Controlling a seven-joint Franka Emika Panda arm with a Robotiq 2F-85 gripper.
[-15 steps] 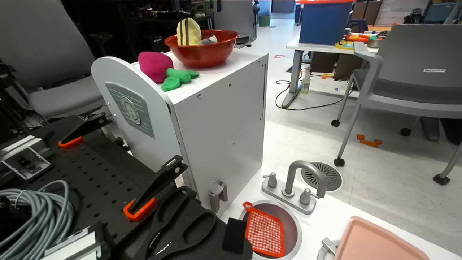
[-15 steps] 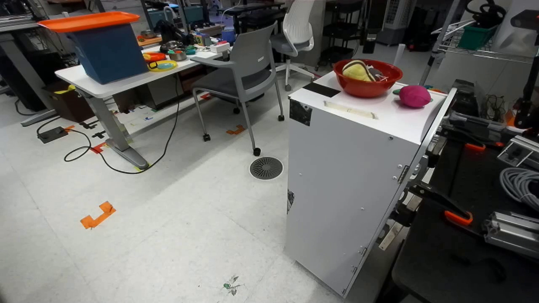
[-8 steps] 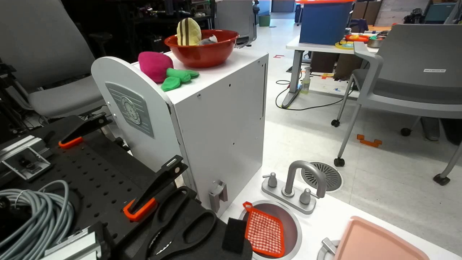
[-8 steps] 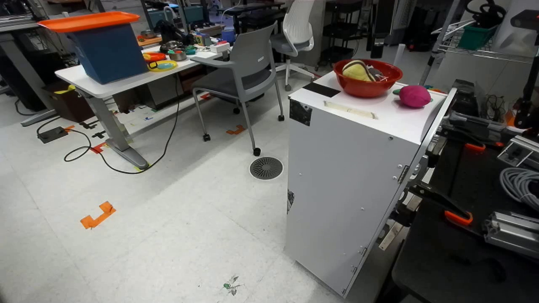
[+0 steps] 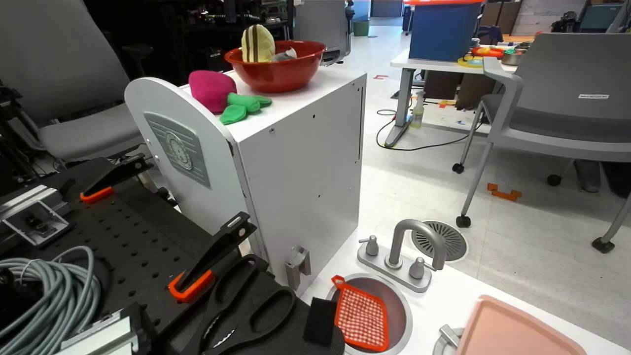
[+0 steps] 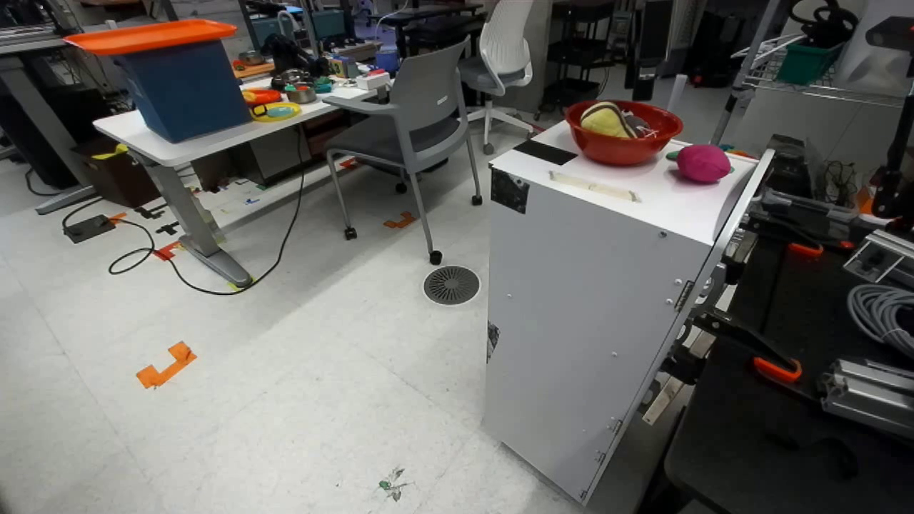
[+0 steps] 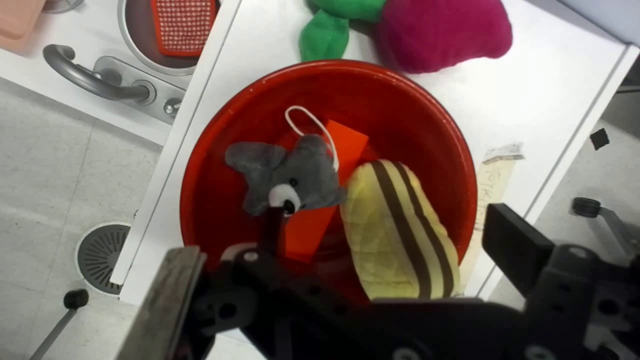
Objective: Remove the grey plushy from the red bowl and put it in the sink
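Grey plushy [image 7: 311,172] lies in the red bowl [image 7: 400,110], left of centre in the wrist view. Yellow striped toy [image 7: 397,235] beside it, lower right; their edges seem to meet. Gripper [image 7: 347,245] spread wide across the bottom of the frame, nothing in its hold. Pink plush [image 7: 445,32] on the white cabinet [image 7: 530,100], top of frame, just outside the bowl. Sink [image 7: 136,30] at upper left, red checked mitt [image 7: 184,25] in it. Step in hand, by my reading: lining up for the grasp, removal not yet done. Next: shift left in frame, lower, close on the plushy alone.
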